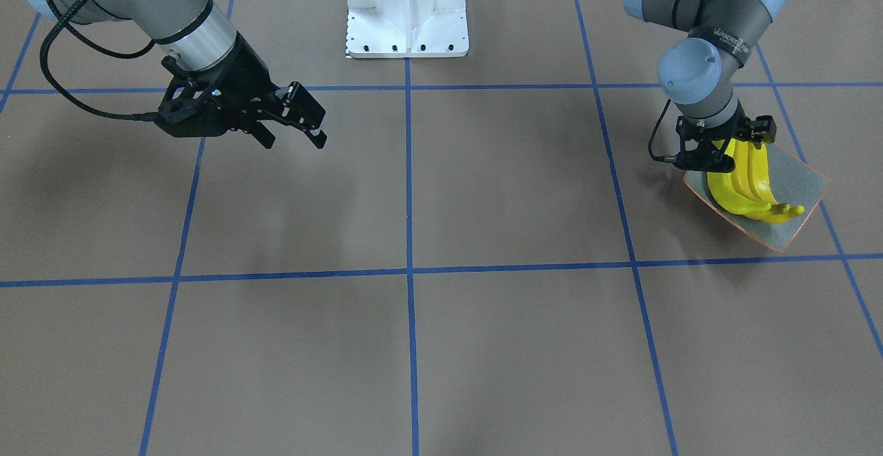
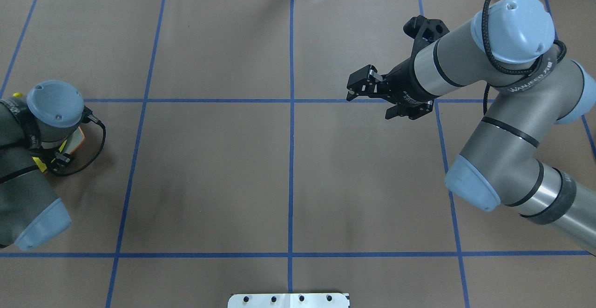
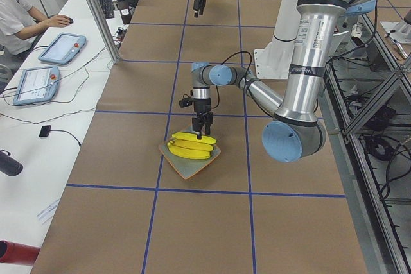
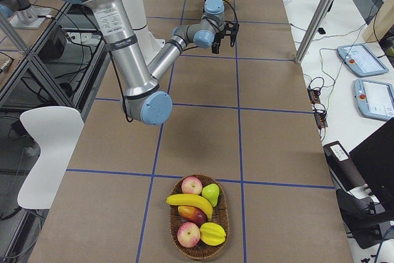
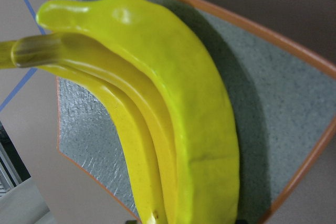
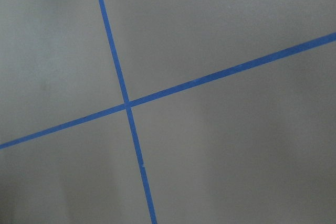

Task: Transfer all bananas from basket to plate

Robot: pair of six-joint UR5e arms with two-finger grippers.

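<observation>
Left claw (image 1: 714,161) is right on top of the glossy yellow curved bananas (image 1: 743,183) piled on the square grey-green speckled plate (image 1: 800,180), frame right. Can't tell if it's gripping. Right claw (image 1: 293,135), upper left, is spread wide with nothing in it.

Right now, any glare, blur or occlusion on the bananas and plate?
Left wrist: bananas fill the frame, soft highlights, stem end blurred, plate speckle sharp. Front-facing: mild sheen, no blowout. Overhead: left arm hides nearly all of both.
</observation>
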